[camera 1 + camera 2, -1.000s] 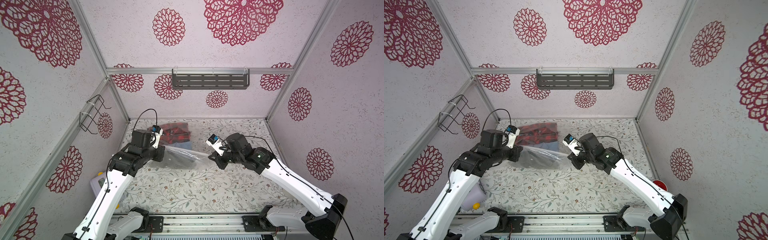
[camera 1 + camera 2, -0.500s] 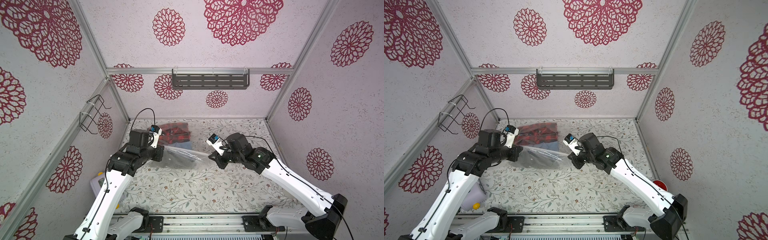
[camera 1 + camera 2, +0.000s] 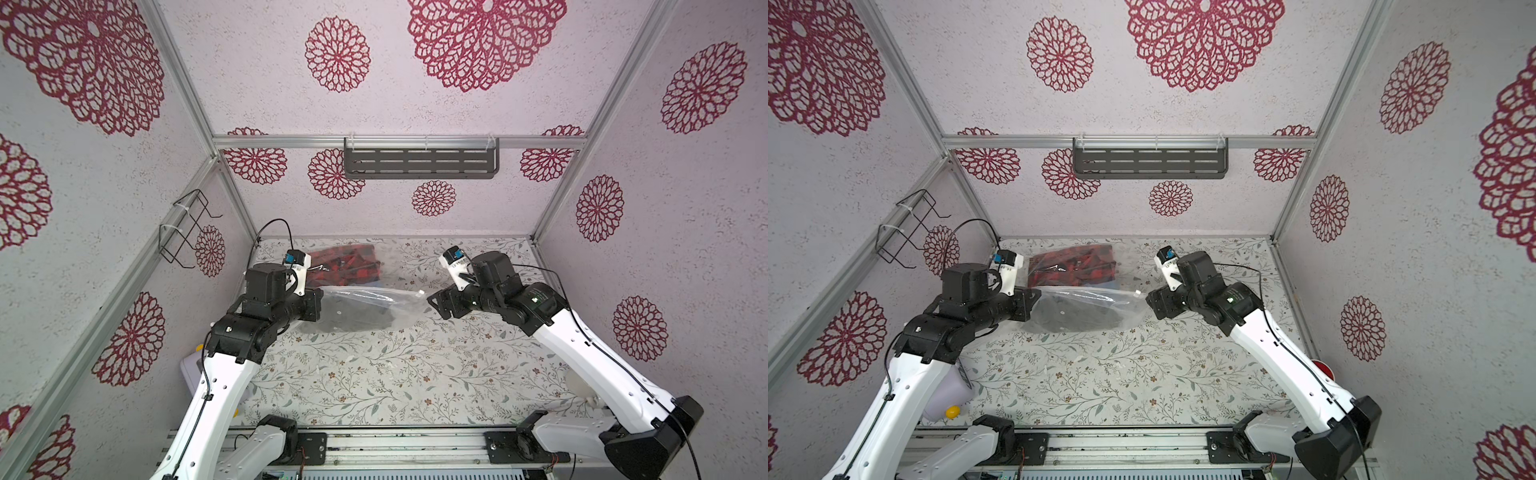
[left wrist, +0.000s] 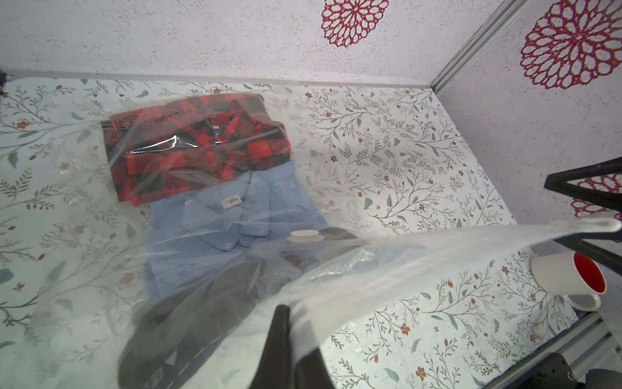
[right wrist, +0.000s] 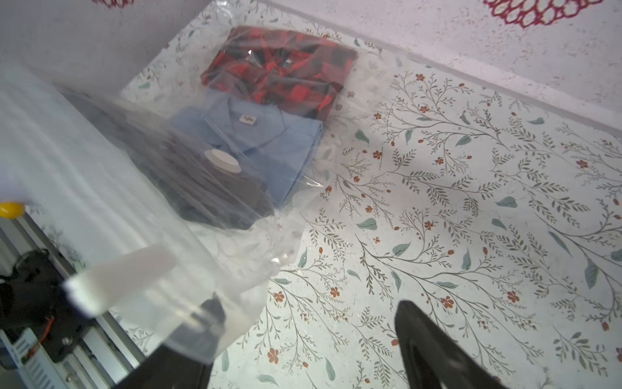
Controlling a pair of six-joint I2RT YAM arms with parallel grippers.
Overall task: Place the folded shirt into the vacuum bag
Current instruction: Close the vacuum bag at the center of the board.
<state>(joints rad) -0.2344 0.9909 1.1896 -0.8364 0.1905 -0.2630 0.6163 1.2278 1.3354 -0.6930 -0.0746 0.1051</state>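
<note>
Table: the vacuum bag lies on the left rear part, reaching from the rear wall toward the middle. In the bag are three folded shirts in a row: rearmost shirt by the rear wall, middle shirt touching it in front, nearest shirt before that. Valve disc sits over where the middle and nearest shirts meet. Bag's front edge is raised off the table, its left end pinched in the left gripper, its right corner at the left finger of the open right gripper. Mug on the table at the right, near the front rail
</note>
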